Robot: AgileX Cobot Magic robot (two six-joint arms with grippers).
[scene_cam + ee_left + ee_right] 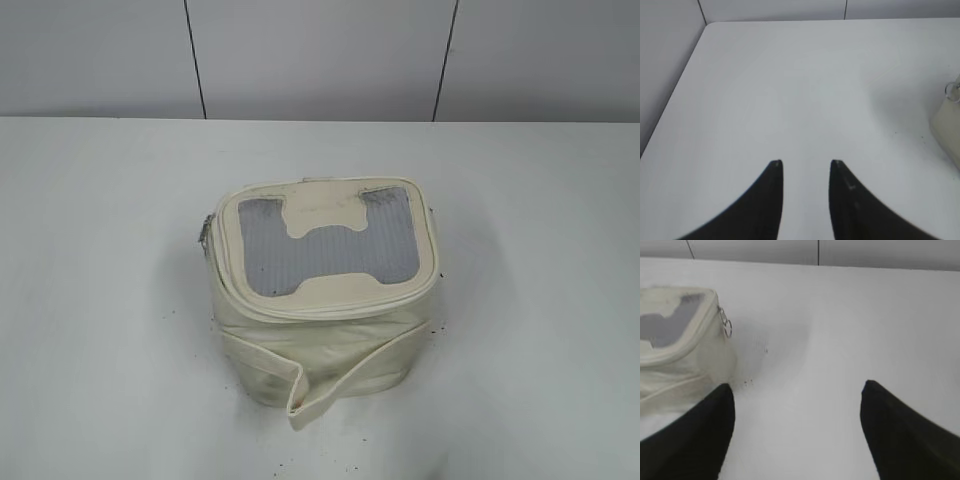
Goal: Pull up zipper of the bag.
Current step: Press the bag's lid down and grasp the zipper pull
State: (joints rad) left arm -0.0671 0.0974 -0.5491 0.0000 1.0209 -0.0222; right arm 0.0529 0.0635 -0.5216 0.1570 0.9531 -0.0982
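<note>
The boxy cream-white soft bag (675, 345) sits left of the wide-apart right gripper (797, 390) and right of the left gripper (806, 164), whose jaws stand slightly apart.

The exterior view looks down at a slant from the front, centred on the bag (325, 290) on the white worktop (90, 300). Each wrist view looks low along the worktop toward the back wall; the left catches the bag's edge at 3 o'clock, the right at 9 o'clock.
</note>
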